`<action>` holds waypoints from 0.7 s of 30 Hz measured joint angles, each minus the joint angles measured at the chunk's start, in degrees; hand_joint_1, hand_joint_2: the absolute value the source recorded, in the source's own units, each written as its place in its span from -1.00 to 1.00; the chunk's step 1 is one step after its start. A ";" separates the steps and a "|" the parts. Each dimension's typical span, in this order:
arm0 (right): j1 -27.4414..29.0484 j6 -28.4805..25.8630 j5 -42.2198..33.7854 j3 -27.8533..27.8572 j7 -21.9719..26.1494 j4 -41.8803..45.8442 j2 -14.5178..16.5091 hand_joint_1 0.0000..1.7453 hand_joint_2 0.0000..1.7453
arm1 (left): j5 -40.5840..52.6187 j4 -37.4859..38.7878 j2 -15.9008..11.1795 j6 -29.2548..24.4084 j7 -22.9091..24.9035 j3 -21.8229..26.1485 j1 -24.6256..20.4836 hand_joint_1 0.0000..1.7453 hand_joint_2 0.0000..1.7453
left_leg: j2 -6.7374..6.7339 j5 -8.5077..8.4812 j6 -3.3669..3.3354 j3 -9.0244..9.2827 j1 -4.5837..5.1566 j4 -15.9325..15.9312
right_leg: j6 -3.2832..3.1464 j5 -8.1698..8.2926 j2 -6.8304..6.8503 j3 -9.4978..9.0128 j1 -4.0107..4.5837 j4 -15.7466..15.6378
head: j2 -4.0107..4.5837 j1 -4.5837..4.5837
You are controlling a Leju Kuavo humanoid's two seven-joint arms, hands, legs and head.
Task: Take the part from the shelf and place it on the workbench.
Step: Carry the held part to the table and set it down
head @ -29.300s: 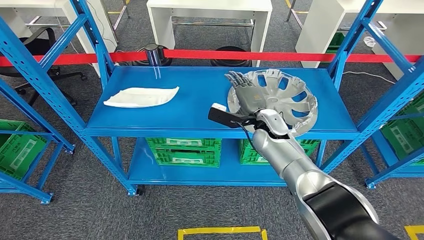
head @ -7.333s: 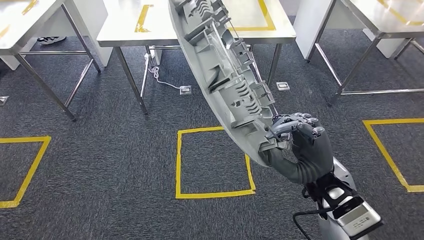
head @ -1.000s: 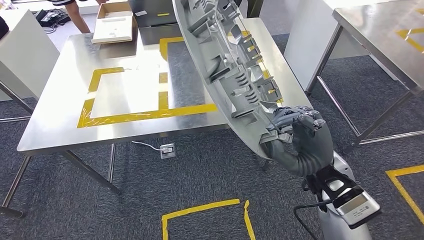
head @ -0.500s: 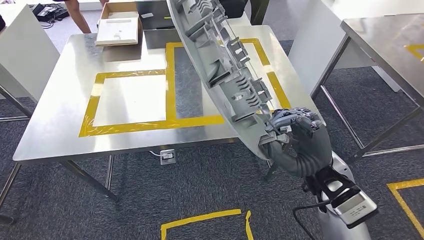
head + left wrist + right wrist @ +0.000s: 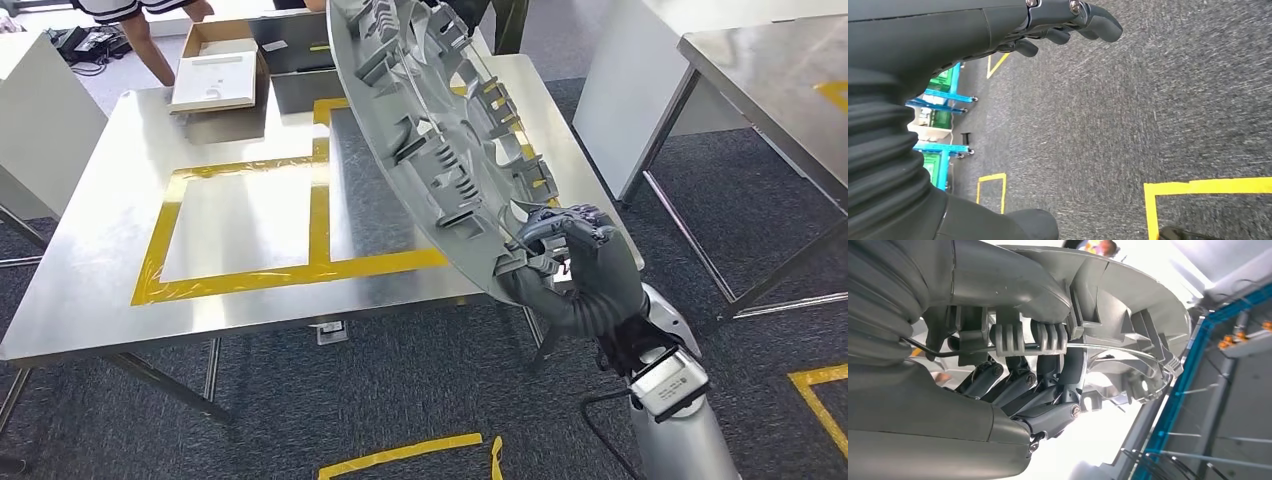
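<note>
Head view: the right hand grips the part by its lower rim, tilted edge-up over the desk; carrying looks done, and lowering it flat comes next. A cardboard box and a person's arm sit at the far edge, side by side.

Left wrist view: the left hand hangs over carpet, fingers seemingly loosely spread, holding nothing.

Right wrist view: fingers clamp the part's ribs.

A flat cardboard box is seen beside a person's arm. A second steel table stands well apart from the box. Below it, grey carpet is marked with yellow tape.
</note>
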State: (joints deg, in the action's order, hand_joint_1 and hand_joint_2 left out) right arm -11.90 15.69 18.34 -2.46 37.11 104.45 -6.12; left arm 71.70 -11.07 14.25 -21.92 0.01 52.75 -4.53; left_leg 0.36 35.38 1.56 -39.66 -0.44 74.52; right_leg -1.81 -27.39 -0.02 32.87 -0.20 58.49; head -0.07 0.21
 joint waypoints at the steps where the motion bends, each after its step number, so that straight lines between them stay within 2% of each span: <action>1: -0.10 -0.26 1.21 -0.15 -0.27 -0.34 0.04 1.00 1.00 | -0.03 0.01 0.00 -0.01 0.04 0.08 0.06 -1.00 1.00 | -0.02 -2.31 -0.06 0.49 -0.01 -2.50 | 0.10 -0.30 -0.10 -0.42 -0.02 0.01 | 0.00 0.00; 2: -0.18 -0.63 2.64 -0.30 -0.59 -0.73 0.07 1.00 1.00 | -0.04 0.01 0.00 -0.01 0.06 0.16 0.11 -1.00 1.00 | -0.05 -5.28 -0.18 1.73 -0.02 -6.53 | 0.27 -0.63 -0.17 -0.86 -0.03 0.02 | 0.00 -0.01; 3: -0.29 -1.11 4.21 -0.50 -0.96 -1.23 0.08 1.00 1.00 | -0.03 0.01 0.00 -0.01 0.07 0.24 0.11 -1.00 1.00 | -0.09 -7.39 -0.34 2.92 0.01 -10.33 | 0.49 -0.92 -0.19 -1.19 0.01 0.08 | 0.00 -0.02; 5: -0.58 -2.13 7.03 -0.96 -1.68 -2.33 0.09 1.00 1.00 | 0.10 0.02 0.04 0.00 -0.07 0.30 0.00 -1.00 1.00 | -0.13 -9.07 -1.00 4.15 0.13 -14.65 | 1.04 -1.28 -0.21 -1.15 0.14 0.22 | 0.00 -0.02; 7: -1.00 -3.17 9.25 -1.33 -2.13 -3.49 0.09 1.00 1.00 | 0.30 0.04 0.18 0.00 -0.06 0.35 0.06 -1.00 1.00 | -0.02 -9.11 -1.36 4.15 0.17 -14.95 | 0.55 -1.47 -0.20 -0.84 0.36 0.41 | 0.00 0.04; 9: -1.68 -4.33 11.69 -1.74 -2.80 -4.84 0.09 1.00 1.00 | 0.47 0.05 0.32 0.02 0.32 0.39 0.24 -1.00 1.00 | 0.10 -9.49 -1.32 4.24 0.13 -14.98 | -0.41 -1.53 -0.18 -0.90 0.51 0.43 | 0.00 0.10; 10: -1.96 -4.70 12.55 -1.90 -3.12 -5.32 0.09 1.00 1.00 | 0.53 0.05 0.34 0.03 0.47 0.40 0.27 -1.00 1.00 | 0.13 -9.48 -1.34 4.25 0.14 -14.97 | -0.57 -1.48 -0.18 -0.94 0.54 0.39 | 0.00 0.10; 15: -2.57 -5.69 14.83 -2.39 -4.00 -6.45 0.09 1.00 1.00 | 0.67 0.07 0.42 0.08 0.62 0.40 0.23 -1.00 1.00 | 0.18 -9.42 -1.49 4.25 0.16 -14.97 | -0.55 -1.46 -0.16 -1.06 0.54 0.17 | 0.00 0.11; 17: -4.51 -7.80 19.56 -3.72 -6.38 -9.36 0.07 1.00 1.00 | 1.01 0.06 0.49 0.40 0.61 0.40 0.18 -1.00 1.00 | 0.18 -9.36 -1.71 4.26 0.22 -14.97 | -0.17 -1.35 -0.15 -1.21 0.52 -0.15 | 0.00 0.11; 20: -8.69 -11.47 27.37 -5.96 -11.13 -15.88 -0.21 1.00 1.00 | 1.38 0.05 0.52 1.02 0.59 0.41 0.09 -1.00 1.00 | 0.12 -9.36 -2.04 4.26 0.28 -14.95 | 1.27 -1.16 -0.15 -1.36 0.43 -0.60 | 0.00 0.09; 21: -9.58 -12.73 29.14 -6.36 -12.11 -17.78 -0.36 1.00 1.00 | 1.42 0.05 0.52 1.11 0.59 0.41 0.07 -1.00 1.00 | 0.14 -9.38 -2.10 4.25 0.28 -14.95 | 1.54 -1.13 -0.13 -1.38 0.42 -0.65 | 0.00 0.09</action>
State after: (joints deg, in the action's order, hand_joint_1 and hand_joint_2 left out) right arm -21.48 2.96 47.48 -8.83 25.00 86.67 -6.48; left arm 73.12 -11.02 14.78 -20.81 0.60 53.16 -4.46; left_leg 0.50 26.00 -0.54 -35.41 -0.15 59.57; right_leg -0.27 -28.52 -0.14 31.49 0.22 57.83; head -0.07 0.30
